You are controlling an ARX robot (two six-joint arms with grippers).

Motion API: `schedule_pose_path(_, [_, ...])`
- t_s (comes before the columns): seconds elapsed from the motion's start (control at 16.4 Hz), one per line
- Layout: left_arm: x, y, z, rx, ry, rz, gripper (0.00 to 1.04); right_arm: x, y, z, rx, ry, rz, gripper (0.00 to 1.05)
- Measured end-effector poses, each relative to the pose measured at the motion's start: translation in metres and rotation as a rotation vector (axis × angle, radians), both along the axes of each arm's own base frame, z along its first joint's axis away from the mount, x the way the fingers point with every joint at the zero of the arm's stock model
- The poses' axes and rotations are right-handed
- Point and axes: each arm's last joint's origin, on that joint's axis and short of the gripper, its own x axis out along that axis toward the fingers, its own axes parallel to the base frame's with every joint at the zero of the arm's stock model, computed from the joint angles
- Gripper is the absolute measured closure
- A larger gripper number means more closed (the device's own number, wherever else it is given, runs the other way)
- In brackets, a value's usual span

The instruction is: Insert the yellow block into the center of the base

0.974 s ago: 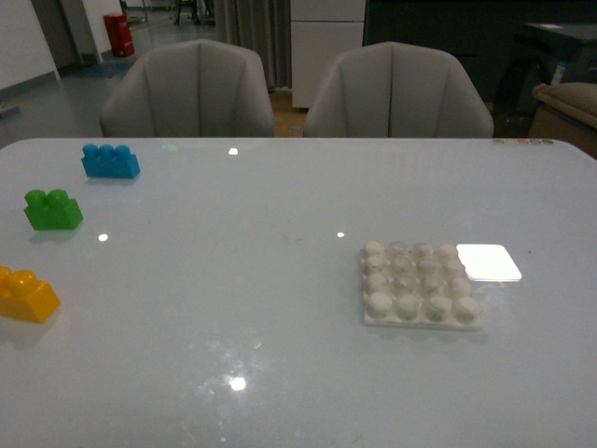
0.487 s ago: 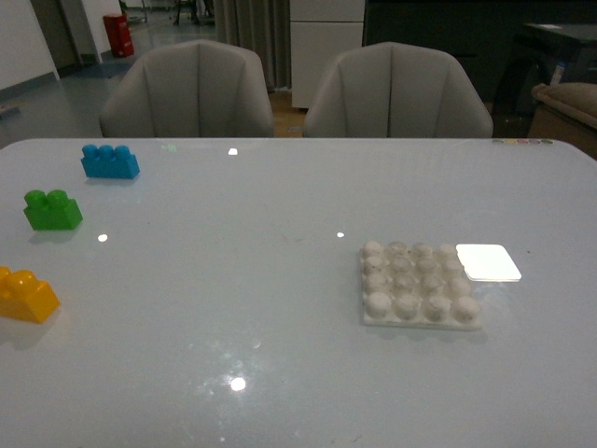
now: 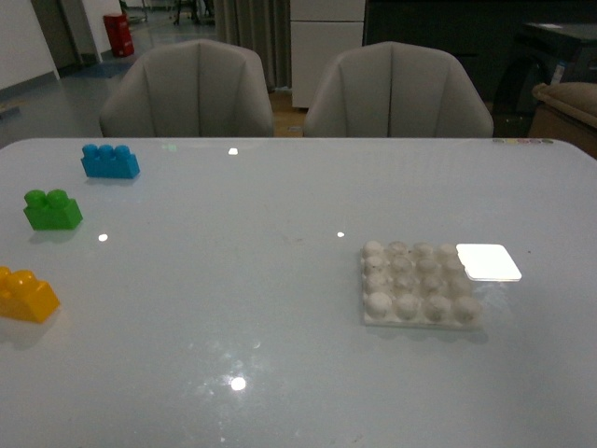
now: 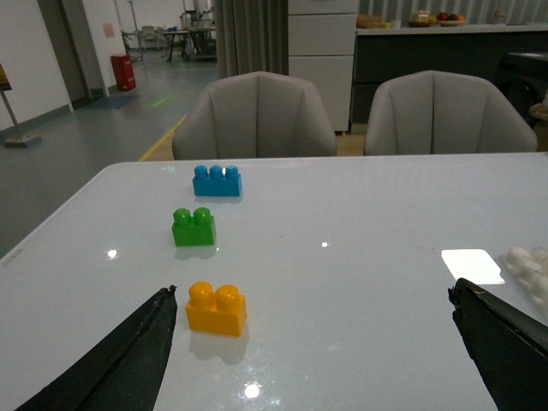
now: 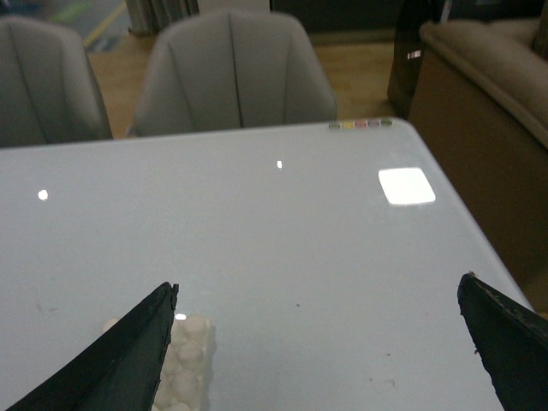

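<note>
The yellow block point(image 3: 26, 295) sits at the front frame's left edge, below the green brick point(image 3: 52, 209). The base point(image 3: 420, 285) lies right of centre. My left pincer point(image 4: 312, 295) and right pincer point(image 5: 318, 287) both gape wide.

This looks like an open office or lab floor, not a home. A glossy white table point(image 3: 280, 187) has two grey padded chairs point(image 3: 187, 89) on its far side. A polished floor point(image 4: 94, 128) with a yellow line point(image 4: 160, 144) runs off far left past a red container point(image 4: 123, 73). To the right are a dark counter point(image 4: 445, 43) and a brown sofa point(image 5: 488, 77).
</note>
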Motion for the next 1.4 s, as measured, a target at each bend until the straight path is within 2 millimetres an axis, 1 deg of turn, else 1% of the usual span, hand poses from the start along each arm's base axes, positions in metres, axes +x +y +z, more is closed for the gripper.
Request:
schedule_pose_path(0.12, [0.000, 0.000, 0.000, 0.000, 0.000, 0.000, 0.07, 0.048, 0.003, -0.011, 0.017, 0.128, 0.018, 0.06])
schedule_pose_path(0.18, [0.000, 0.000, 0.000, 0.000, 0.000, 0.000, 0.07, 0.072, 0.005, -0.021, 0.028, 0.192, 0.023, 0.06])
schedule_pose_path(0.24, [0.000, 0.000, 0.000, 0.000, 0.000, 0.000, 0.07, 0.092, 0.008, -0.032, 0.042, 0.255, 0.029, 0.06])
schedule_pose_path(0.3, [0.000, 0.000, 0.000, 0.000, 0.000, 0.000, 0.07, 0.110, 0.014, -0.048, 0.041, 0.324, 0.036, 0.06])
schedule_pose_path(0.37, [0.000, 0.000, 0.000, 0.000, 0.000, 0.000, 0.07, 0.127, 0.022, -0.071, 0.041, 0.406, 0.053, 0.06])
schedule_pose_path(0.55, [0.000, 0.000, 0.000, 0.000, 0.000, 0.000, 0.07, 0.143, 0.046, -0.121, 0.056, 0.583, 0.096, 0.06])
schedule_pose_path(0.67, [0.000, 0.000, 0.000, 0.000, 0.000, 0.000, 0.07, 0.150, 0.063, -0.141, 0.066, 0.656, 0.120, 0.06])
schedule_pose_path(0.79, [0.000, 0.000, 0.000, 0.000, 0.000, 0.000, 0.07, 0.158, 0.075, -0.151, 0.093, 0.704, 0.137, 0.06])
schedule_pose_path(0.85, [0.000, 0.000, 0.000, 0.000, 0.000, 0.000, 0.07, 0.159, 0.075, -0.156, 0.107, 0.722, 0.132, 0.06])
schedule_pose_path(0.91, [0.000, 0.000, 0.000, 0.000, 0.000, 0.000, 0.07, 0.161, 0.076, -0.165, 0.124, 0.754, 0.127, 0.06])
schedule_pose_path(1.04, [0.000, 0.000, 0.000, 0.000, 0.000, 0.000, 0.07, 0.162, 0.078, -0.175, 0.154, 0.789, 0.116, 0.06])
schedule_pose_path(1.22, [0.000, 0.000, 0.000, 0.000, 0.000, 0.000, 0.07, 0.167, 0.080, -0.176, 0.200, 0.792, 0.117, 0.06])
schedule_pose_path(1.4, [0.000, 0.000, 0.000, 0.000, 0.000, 0.000, 0.07, 0.172, 0.086, -0.182, 0.212, 0.805, 0.105, 0.06])
